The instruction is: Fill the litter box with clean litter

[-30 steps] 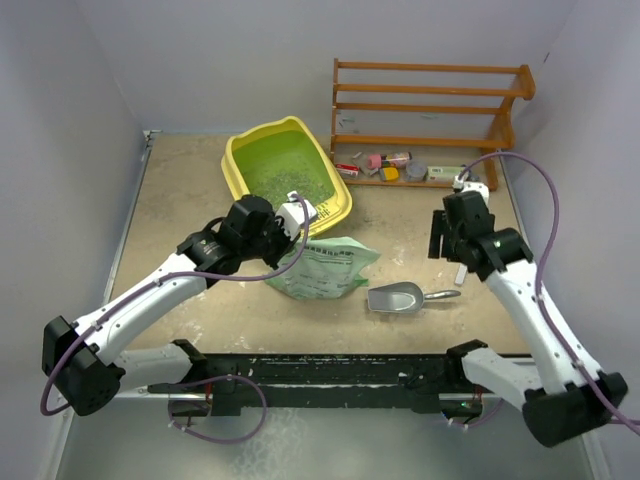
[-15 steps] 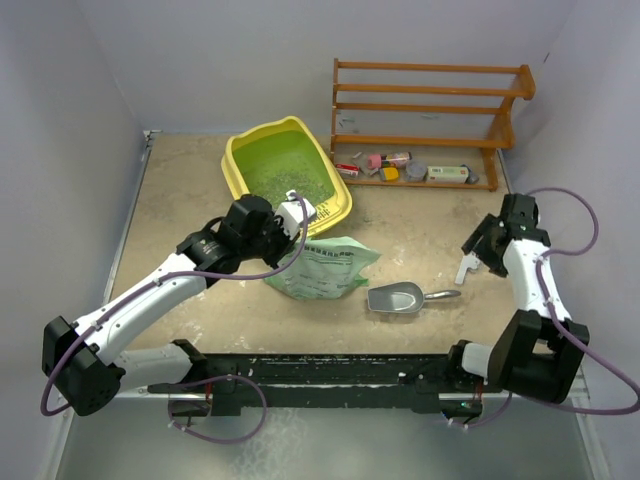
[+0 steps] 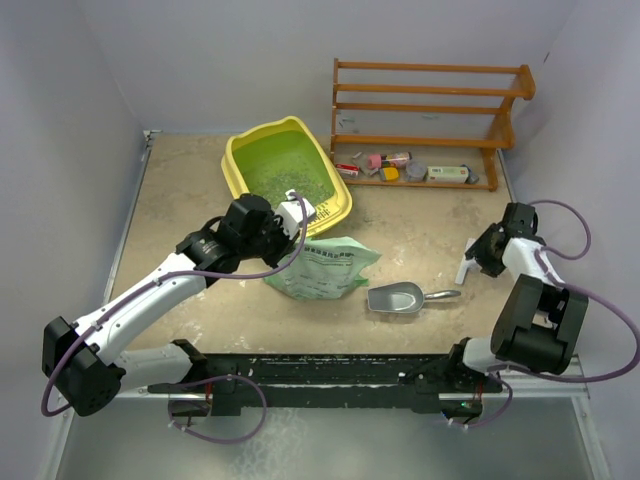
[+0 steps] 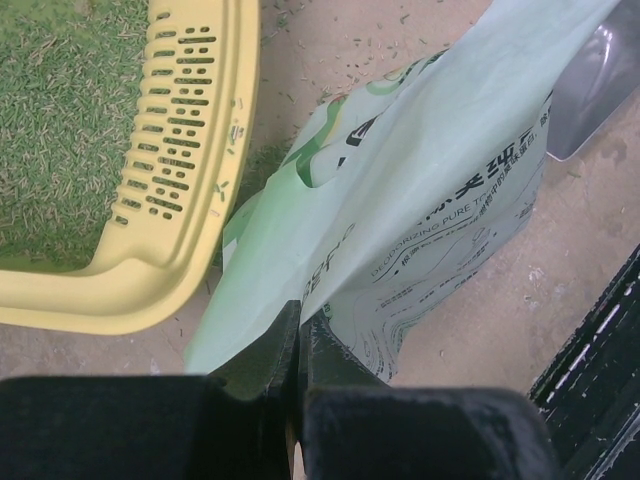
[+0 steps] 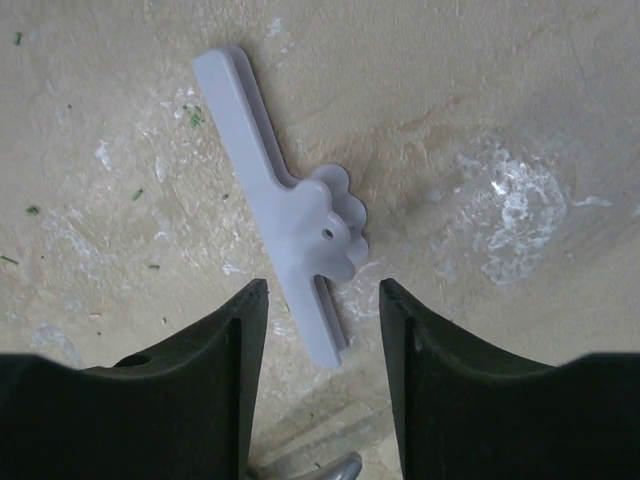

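Observation:
The yellow litter box (image 3: pixel 238 172) sits at the back centre-left, with grey-green litter (image 3: pixel 285 172) on its green floor. Its slotted grille (image 4: pixel 175 130) shows in the left wrist view. The pale-green litter bag (image 3: pixel 325 270) lies on the table just in front of the box. My left gripper (image 3: pixel 293 222) is shut on the bag's top edge (image 4: pixel 290 310). My right gripper (image 3: pixel 478 258) is open and empty at the right side, low over a white bag clip (image 5: pixel 290 235) that lies on the table between its fingers.
A grey metal scoop (image 3: pixel 398 297) lies right of the bag; its edge shows in the left wrist view (image 4: pixel 590 85). A brown wooden rack (image 3: pixel 428 115) with small items stands at the back right. Loose granules lie scattered near the litter box.
My right arm has swung back and down to the right side, folding in toward its base, with the gripper now low over the white clip. My left arm has not moved.

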Controlling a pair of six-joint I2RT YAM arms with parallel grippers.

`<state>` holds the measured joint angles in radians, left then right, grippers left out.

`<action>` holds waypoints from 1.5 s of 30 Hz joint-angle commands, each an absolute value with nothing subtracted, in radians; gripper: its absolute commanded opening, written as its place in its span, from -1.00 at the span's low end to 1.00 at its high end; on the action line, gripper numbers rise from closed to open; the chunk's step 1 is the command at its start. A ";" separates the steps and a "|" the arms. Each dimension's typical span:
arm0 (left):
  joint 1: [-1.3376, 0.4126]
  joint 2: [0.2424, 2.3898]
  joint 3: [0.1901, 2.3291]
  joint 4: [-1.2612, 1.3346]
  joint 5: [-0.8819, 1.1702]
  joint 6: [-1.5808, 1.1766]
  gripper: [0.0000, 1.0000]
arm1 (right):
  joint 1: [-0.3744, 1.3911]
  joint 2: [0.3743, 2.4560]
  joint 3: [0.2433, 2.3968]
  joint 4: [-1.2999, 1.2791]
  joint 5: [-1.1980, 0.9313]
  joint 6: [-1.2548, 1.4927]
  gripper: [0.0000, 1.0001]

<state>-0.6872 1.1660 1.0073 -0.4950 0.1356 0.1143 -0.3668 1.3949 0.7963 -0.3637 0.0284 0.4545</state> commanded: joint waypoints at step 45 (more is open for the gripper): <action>-0.636 0.917 1.044 -0.265 0.403 -0.035 0.03 | 0.213 0.807 1.158 -0.666 -0.545 0.295 -1.00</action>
<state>-0.6415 0.9600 1.0061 -0.3908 0.2485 0.0555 0.2062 0.8585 1.0863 -0.6376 -0.3477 0.3244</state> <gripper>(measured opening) 0.484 0.005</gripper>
